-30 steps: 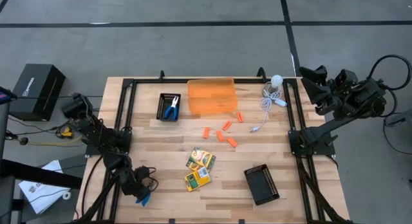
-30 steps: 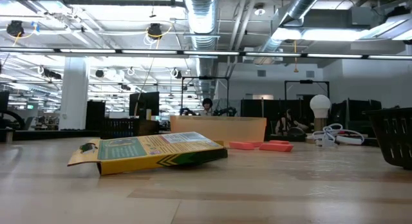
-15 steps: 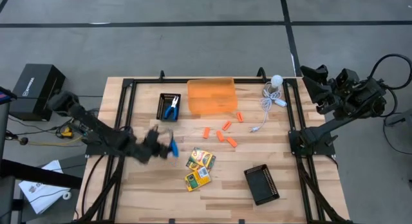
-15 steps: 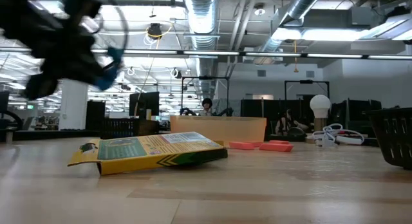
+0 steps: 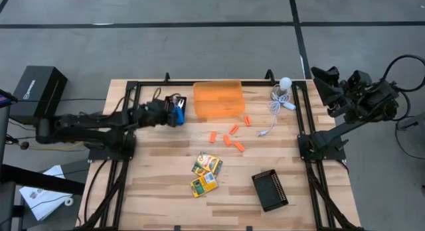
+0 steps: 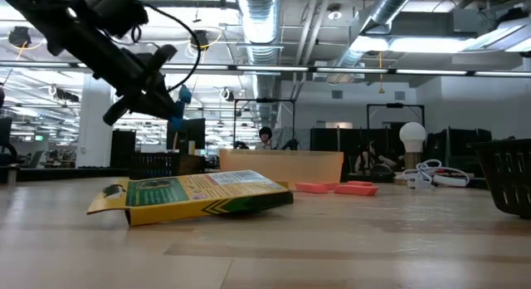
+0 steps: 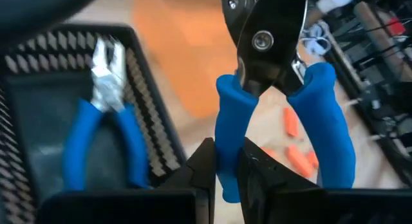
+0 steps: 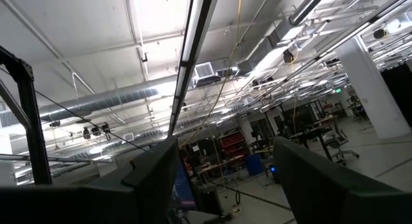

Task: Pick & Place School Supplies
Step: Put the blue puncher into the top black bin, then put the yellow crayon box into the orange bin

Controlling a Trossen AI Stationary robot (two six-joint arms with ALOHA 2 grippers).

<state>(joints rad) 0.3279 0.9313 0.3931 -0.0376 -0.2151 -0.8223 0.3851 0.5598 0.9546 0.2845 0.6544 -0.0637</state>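
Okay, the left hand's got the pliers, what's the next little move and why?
Probably lower and release. The left hand grips blue-handled pliers above the black tray, where the other pliers already lie.

L arm stretched low across the table's far-left part, left gripper (image 5: 174,112) raised above the surface – fingers (image 7: 205,169) clamped tight. R arm folded up off the table's right edge, right gripper (image 5: 321,79) parked there – fingers partly open.
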